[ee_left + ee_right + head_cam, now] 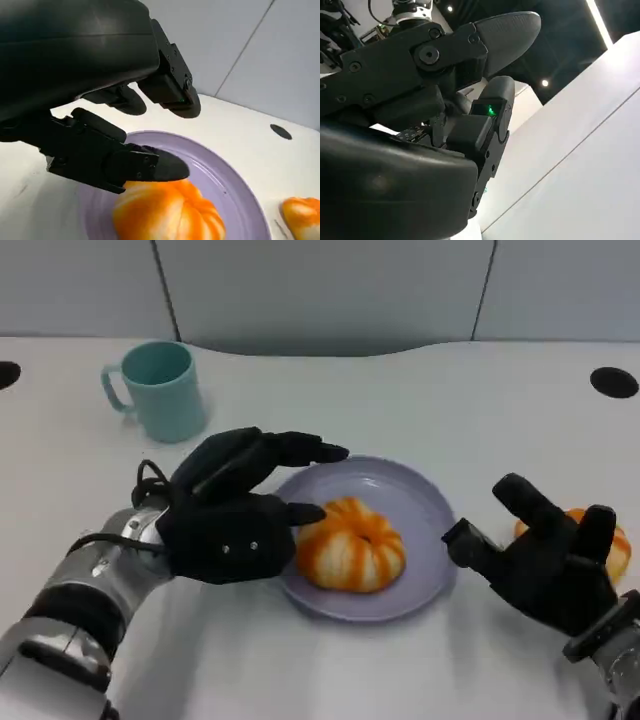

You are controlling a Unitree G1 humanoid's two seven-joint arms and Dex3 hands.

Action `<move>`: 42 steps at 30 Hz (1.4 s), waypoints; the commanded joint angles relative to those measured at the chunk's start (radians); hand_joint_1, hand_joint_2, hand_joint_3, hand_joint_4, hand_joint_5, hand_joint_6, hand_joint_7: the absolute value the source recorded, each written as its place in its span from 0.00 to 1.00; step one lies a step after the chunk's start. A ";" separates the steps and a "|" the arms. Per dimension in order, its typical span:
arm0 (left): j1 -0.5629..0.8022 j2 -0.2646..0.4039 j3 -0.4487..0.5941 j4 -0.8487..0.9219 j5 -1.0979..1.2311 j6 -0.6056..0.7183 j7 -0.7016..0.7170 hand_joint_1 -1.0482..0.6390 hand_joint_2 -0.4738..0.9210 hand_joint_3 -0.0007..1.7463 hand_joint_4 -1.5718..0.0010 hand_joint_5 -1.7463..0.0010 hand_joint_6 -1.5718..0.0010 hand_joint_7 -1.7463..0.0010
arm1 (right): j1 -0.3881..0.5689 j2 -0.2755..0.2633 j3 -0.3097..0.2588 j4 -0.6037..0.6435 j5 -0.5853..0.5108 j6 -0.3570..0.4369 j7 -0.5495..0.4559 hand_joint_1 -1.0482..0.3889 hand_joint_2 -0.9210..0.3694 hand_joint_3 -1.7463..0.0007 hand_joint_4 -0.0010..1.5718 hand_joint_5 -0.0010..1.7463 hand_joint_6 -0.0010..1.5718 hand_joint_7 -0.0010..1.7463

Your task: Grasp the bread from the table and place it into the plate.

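An orange and white striped bread [350, 545] [170, 212] lies in the purple plate [400, 490] [225, 175] at the table's middle. My left hand [235, 510] [90, 60] hovers over the plate's left rim, fingers stretched out above the plate and thumb close over the bread's left side; nothing is gripped. My right hand [545, 560] [420, 125] is off the plate's right edge with fingers spread apart and empty. A second bread [622, 550] [302, 220] lies on the table behind the right hand, partly hidden by it.
A teal mug [165, 390] stands at the back left, behind my left hand. Black round holes [613, 382] sit in the tabletop at the far right and far left. A grey partition wall runs along the table's back edge.
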 commanded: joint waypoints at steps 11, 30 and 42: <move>0.167 -0.057 0.295 -0.069 -0.506 -0.114 -0.415 0.01 1.00 0.32 0.70 0.91 0.65 1.00 | 0.005 0.003 0.002 -0.010 0.008 0.005 0.009 0.31 0.00 0.95 0.40 0.76 0.63 0.12; 0.586 -0.098 0.631 -0.569 -1.256 0.752 -1.043 0.00 1.00 0.36 0.73 0.93 0.81 0.99 | 0.025 -0.015 0.011 -0.051 0.016 0.077 -0.039 0.32 0.00 0.95 0.42 0.74 0.65 0.13; 0.589 -0.118 0.664 -0.535 -1.200 0.745 -1.067 0.00 1.00 0.36 0.72 0.89 0.81 1.00 | 0.031 -0.035 0.012 -0.042 0.001 0.047 -0.036 0.31 0.00 0.96 0.42 0.76 0.64 0.15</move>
